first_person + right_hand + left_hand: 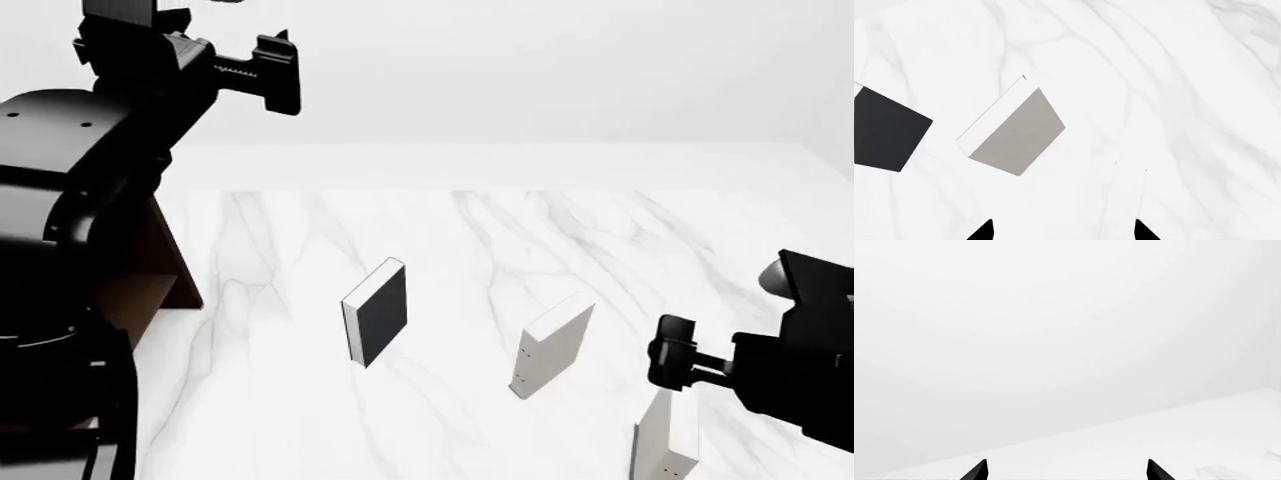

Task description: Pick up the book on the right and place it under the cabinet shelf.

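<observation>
The book (665, 442), thin and pale grey-white, stands upright at the table's near right. In the right wrist view its slim top edge (1129, 192) shows faintly, nearer one fingertip than the other. My right gripper (674, 362) hovers just above it, open (1064, 231), touching nothing. The dark brown cabinet shelf (163, 268) stands at the far left, mostly hidden behind my left arm. My left gripper (276, 72) is raised high above the cabinet, open and empty (1067, 471), facing a white wall.
A black-covered book (378, 312) (887, 131) stands upright mid-table. A thicker pale grey book (551, 345) (1016, 131) stands between it and the thin one. The white marble table (454, 240) stretches from the cabinet past the books.
</observation>
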Tool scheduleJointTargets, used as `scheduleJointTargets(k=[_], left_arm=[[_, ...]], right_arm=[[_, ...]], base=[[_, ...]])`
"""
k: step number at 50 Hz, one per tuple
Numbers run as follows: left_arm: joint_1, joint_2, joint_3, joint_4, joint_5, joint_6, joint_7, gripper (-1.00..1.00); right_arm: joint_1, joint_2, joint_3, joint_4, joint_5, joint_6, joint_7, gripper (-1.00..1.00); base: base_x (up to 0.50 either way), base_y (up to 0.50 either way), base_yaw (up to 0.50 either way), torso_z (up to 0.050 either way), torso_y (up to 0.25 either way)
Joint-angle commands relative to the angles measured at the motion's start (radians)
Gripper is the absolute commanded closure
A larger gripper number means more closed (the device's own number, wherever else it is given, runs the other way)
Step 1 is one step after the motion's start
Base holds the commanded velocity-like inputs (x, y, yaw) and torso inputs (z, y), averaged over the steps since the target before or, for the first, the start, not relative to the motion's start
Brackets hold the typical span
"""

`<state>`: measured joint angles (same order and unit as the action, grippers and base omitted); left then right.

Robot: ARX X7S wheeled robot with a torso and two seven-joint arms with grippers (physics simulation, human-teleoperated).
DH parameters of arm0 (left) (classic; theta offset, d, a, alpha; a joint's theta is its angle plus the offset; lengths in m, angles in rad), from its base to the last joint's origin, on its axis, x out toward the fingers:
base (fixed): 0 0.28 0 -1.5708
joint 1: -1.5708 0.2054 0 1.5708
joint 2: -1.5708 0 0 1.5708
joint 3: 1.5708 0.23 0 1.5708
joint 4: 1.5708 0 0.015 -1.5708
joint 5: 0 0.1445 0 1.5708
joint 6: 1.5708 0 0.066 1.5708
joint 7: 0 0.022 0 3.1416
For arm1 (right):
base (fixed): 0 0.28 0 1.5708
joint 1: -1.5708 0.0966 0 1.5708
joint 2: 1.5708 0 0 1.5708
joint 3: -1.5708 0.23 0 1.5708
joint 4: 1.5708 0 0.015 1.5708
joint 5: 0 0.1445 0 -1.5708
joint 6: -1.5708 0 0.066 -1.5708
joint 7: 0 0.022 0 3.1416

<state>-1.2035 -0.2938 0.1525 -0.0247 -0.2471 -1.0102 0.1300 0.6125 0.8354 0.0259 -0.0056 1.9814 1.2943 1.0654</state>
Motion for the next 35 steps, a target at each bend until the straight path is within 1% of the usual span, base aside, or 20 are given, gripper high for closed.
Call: scheduleJointTargets(k=[1, 14, 35], left_arm=[[0.011, -0.001, 0.005, -0.002, -0.003, 0.006, -0.001, -1.0], [0.015, -0.002, 0.012, -0.02, -0.002, 0.022, -0.003, -1.0], [0.021, -0.005, 0.022, -0.021, -0.005, 0.025, -0.007, -1.0]], right_arm=[[-0.03, -0.027, 0.009, 0.051, -0.124, -0.015, -0.103, -1.0], [-0.055, -0.041, -0.016, 0.114, -0.262, -0.051, -0.204, -1.0], [-0.02, -0.095, -0.11, 0.229, -0.446, -0.118, -0.364, -1.0]], base=[[0.0, 0.0, 0.0, 0.0, 0.0], [0.0, 0.0, 0.0, 0.0, 0.0], [0.0, 0.0, 0.0, 0.0, 0.0]])
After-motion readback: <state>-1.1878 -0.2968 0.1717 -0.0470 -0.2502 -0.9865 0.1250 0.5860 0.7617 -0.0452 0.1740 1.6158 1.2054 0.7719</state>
